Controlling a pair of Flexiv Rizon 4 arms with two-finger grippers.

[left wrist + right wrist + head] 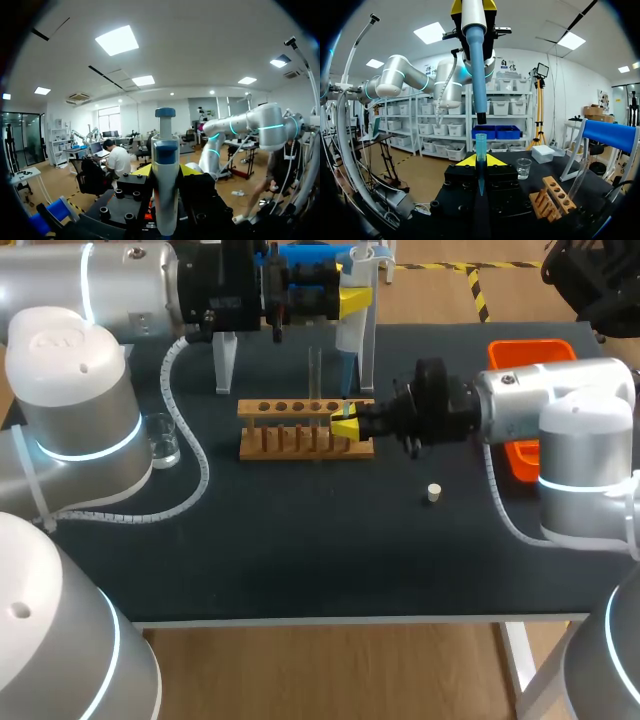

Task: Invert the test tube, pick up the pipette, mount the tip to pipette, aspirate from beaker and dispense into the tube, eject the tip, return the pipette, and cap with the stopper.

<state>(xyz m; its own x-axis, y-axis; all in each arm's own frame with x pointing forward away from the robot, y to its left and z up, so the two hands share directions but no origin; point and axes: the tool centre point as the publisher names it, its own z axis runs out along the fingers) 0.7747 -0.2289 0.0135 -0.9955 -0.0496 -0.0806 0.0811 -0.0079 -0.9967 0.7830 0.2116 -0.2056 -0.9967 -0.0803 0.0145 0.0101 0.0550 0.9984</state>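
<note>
From the head view, the thin tip [480,160] cannot be made out in the right pincer [346,424]. The right wrist view shows it: a clear blue cone, point down, grasped between the two yellow fingers. The left pincer [166,171] shows yellow beside its own black body in the head view, and the top of the pipette [477,65] is cut off there. The left wrist view shows the pincer clenched on the pipette's white body, with the blue plunger up. That view shows nothing of the table [300,550].

The left arm comes in high from the left and holds the pipette upright over the far side of the table. The right arm reaches in level from the right, its pincer at the right end of the wooden rack [300,445]. The pipette's dark nozzle hangs straight above the tip's open mouth, apart from it.

A glass tube [315,375] stands in the rack. The beaker [161,440] sits near the left arm. The small pale stopper [433,493] lies alone on the table, nearer than the rack.
</note>
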